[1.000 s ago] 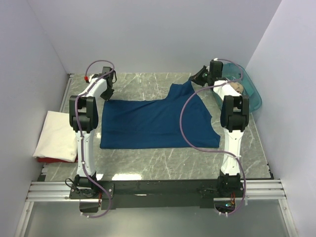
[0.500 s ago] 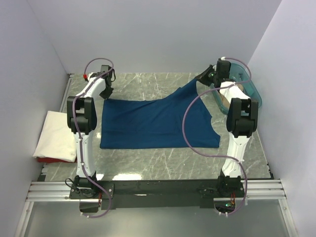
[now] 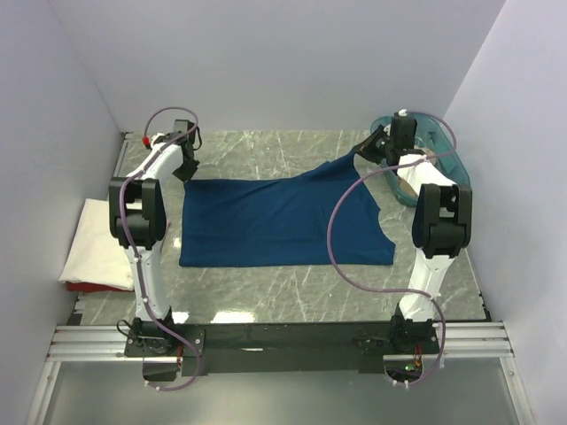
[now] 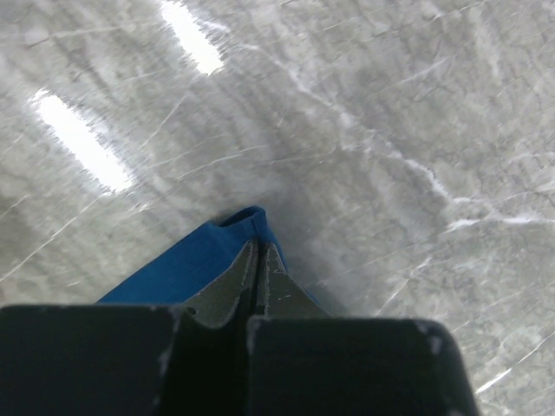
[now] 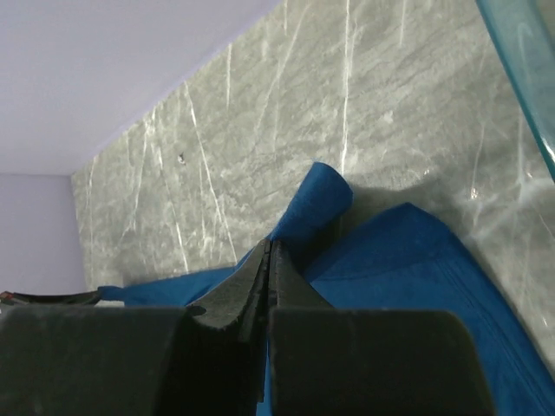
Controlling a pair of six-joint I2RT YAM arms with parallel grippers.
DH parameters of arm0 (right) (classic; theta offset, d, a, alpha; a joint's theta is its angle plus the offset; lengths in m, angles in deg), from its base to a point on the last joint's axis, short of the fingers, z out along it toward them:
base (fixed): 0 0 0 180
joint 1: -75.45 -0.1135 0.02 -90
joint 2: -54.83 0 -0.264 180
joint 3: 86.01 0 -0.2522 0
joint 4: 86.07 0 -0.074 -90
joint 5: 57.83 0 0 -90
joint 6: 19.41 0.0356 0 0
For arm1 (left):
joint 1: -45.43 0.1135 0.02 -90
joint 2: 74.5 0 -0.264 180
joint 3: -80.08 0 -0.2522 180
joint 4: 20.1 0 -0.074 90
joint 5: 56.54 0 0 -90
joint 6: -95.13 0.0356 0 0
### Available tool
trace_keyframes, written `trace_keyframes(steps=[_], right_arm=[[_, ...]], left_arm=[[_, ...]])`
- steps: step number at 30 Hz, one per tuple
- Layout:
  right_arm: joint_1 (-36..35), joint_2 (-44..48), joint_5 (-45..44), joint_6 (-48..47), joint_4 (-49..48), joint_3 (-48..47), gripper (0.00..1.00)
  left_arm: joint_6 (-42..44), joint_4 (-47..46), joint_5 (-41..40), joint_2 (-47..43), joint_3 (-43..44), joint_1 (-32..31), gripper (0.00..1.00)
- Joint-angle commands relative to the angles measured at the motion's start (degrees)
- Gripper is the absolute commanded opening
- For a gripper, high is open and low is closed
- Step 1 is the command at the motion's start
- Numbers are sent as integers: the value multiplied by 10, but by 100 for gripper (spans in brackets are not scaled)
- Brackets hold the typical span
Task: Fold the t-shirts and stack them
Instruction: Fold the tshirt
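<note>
Left hand (image 3: 185,173) moved left, right hand (image 3: 360,151) right | both clenched on navy t-shirt (image 3: 283,221)

We log the spread t-shirt (image 3: 283,221) on the table (image 3: 266,288). Left of it, close beside: folded t-shirt (image 3: 97,239). Behind-right of it: tub (image 3: 447,159). Left gripper (image 3: 184,173) at its rear-left corner, right gripper (image 3: 360,152) at its rear-right corner.

Navy t-shirt (image 3: 275,221), grey veined table (image 3: 266,152)
</note>
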Motion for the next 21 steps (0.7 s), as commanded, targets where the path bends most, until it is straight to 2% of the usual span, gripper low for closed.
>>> trace_keyframes(steps=[1, 21], right_arm=[[2, 66, -28, -22, -7, 22, 0], [1, 211, -84, -33, 9, 195, 0]], left_arm=[[7, -23, 5, -58, -22, 3, 1], [-2, -78, 23, -187, -191, 4, 1]])
